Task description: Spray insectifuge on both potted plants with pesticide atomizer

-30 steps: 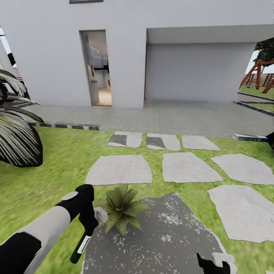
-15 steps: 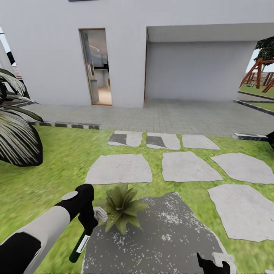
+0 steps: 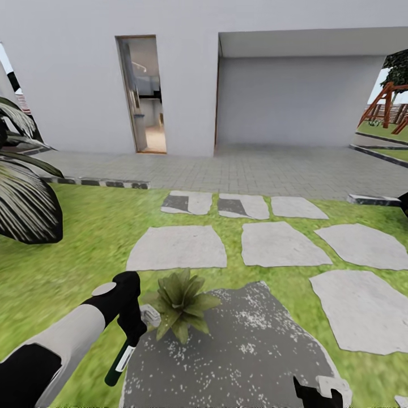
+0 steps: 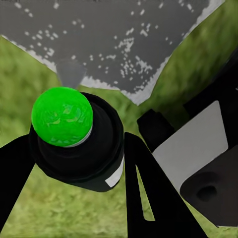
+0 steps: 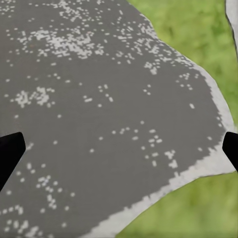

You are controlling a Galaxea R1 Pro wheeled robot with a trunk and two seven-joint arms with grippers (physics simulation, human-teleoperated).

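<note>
i hold the pesticide atomizer point(image 3: 122, 358) pinched in my left gripper point(image 3: 134, 331) just beside the potted plant point(image 3: 180, 305), nozzle toward its leaves to spray them, while my right gripper point(image 3: 321, 390) hangs spread over the dark slab point(image 3: 249, 351).

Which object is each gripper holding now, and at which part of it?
Left gripper holds the pesticide atomizer by its upper body, below the green head. Right gripper is open, holding nothing.
</note>
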